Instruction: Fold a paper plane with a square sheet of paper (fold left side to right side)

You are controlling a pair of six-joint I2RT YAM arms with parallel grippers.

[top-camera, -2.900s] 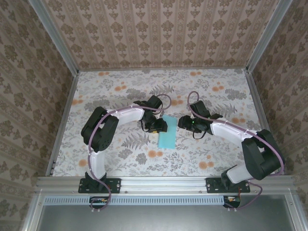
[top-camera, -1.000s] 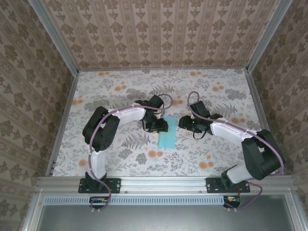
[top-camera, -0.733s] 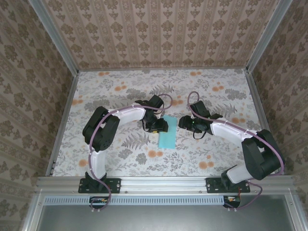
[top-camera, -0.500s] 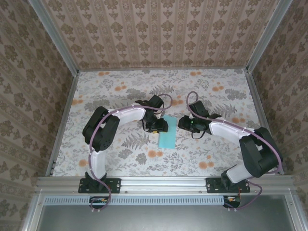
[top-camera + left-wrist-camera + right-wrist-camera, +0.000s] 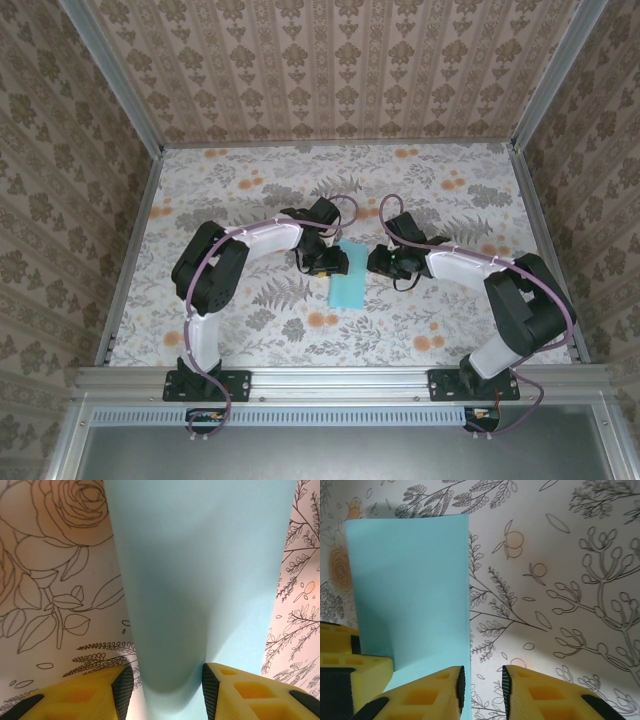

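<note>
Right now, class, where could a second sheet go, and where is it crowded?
Free: the far strip of the table under the back wall, and the near patch between both arm bases. Crowded: mid-table, where the left gripper and right gripper flank the square sheet of paper.

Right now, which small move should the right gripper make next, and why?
Probably lower the right gripper onto the sheet of paper at the edge beside it, to pin the layers. The sheet is folded over but bulges uncreased between the fingers of the left gripper, and the right fingertips sit almost closed at that edge.
</note>
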